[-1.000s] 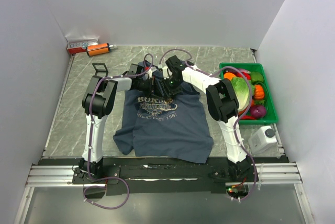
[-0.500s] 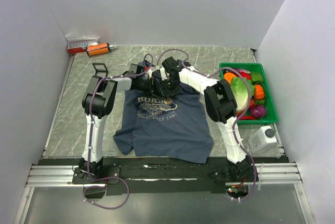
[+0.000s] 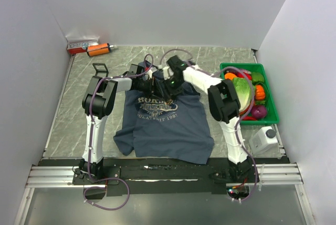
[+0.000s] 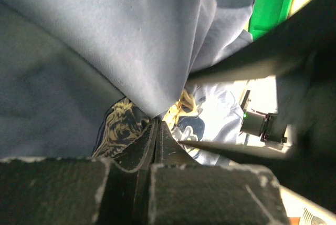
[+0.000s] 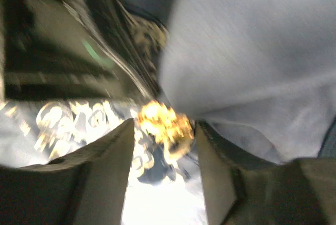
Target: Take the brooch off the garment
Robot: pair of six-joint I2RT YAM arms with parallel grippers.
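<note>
The navy garment (image 3: 168, 128) lies flat on the table with its printed chest facing up. Both grippers meet over its neckline. My left gripper (image 3: 156, 85) is shut on a raised fold of the garment (image 4: 131, 51), jaws pressed together on the cloth (image 4: 157, 125). The brooch (image 5: 164, 121) is a small gold ornament hanging at the fold's edge. It also shows in the left wrist view (image 4: 181, 103). My right gripper (image 5: 164, 130) is open, with one finger on each side of the brooch; the view is blurred, so contact cannot be told. In the top view the brooch shows at the right gripper's fingertips.
A green bin (image 3: 273, 114) of toy vegetables stands at the right, with a white device (image 3: 264, 139) in front of it. An orange cylinder (image 3: 98, 49) and a red-white box (image 3: 81, 44) lie in the back left corner. A small black frame (image 3: 100, 68) sits near the left arm.
The right arm's wrist shifted slightly left, then back right, staying over the neckline. The left gripper has kept its hold on the fold.
</note>
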